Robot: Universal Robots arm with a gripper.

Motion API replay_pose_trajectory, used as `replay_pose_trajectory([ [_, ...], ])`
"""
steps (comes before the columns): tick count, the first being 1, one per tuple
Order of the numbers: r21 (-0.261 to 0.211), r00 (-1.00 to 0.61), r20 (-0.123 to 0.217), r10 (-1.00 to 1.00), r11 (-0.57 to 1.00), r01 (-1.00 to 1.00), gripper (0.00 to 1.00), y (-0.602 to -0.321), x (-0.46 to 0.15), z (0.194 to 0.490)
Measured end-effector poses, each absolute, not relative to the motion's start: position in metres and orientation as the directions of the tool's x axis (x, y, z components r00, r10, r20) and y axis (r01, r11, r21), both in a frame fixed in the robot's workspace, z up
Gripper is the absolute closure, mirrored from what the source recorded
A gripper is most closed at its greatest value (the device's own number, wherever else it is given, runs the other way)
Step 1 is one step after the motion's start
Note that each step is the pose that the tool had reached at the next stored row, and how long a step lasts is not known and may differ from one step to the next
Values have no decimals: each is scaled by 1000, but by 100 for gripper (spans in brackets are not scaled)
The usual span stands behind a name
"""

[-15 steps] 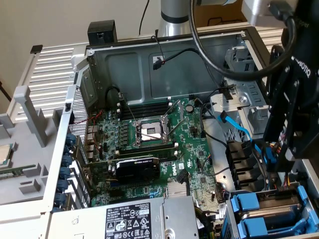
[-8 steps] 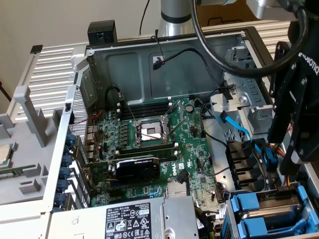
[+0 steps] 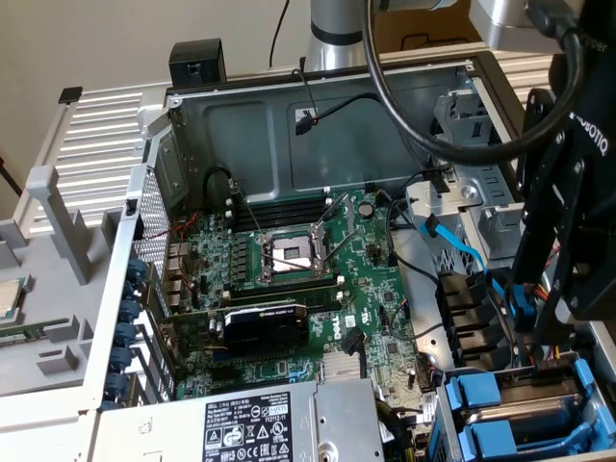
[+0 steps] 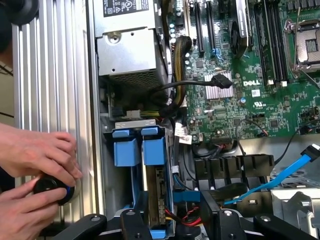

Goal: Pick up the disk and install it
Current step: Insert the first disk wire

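Grey sheet-metal computer case (image 3: 289, 125) lying open in the exterior view, with a green motherboard (image 3: 289, 279) on its floor and a grey power supply box (image 3: 250, 423) at the near edge. Toward the exterior view's right, black robot hand (image 3: 541, 322) hanging just above the blue plastic drive bay (image 3: 520, 414).

From the wrist view: hand (image 4: 180, 225) with jaws standing wide apart, straddling the drive bay (image 4: 135, 150). Between them, nearer one finger, the flat silver-grey disk (image 4: 159, 197) with blue plastic rails, standing on edge down in the bay; cannot tell whether either pad touches it. Beside the case, on the ribbed aluminium tabletop (image 4: 50, 75), a person's hands (image 4: 35, 155) closed around a small round black knob (image 4: 50, 186).
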State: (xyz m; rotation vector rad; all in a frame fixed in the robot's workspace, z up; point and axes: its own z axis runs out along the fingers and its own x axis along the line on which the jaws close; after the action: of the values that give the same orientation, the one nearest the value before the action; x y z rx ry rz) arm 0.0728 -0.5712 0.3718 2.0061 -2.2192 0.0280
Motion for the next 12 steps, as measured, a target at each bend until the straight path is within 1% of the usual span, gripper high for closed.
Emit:
replay_pose_trajectory([
  [12, 87, -95, 124, -988, 106, -991, 47, -571, 73, 365],
])
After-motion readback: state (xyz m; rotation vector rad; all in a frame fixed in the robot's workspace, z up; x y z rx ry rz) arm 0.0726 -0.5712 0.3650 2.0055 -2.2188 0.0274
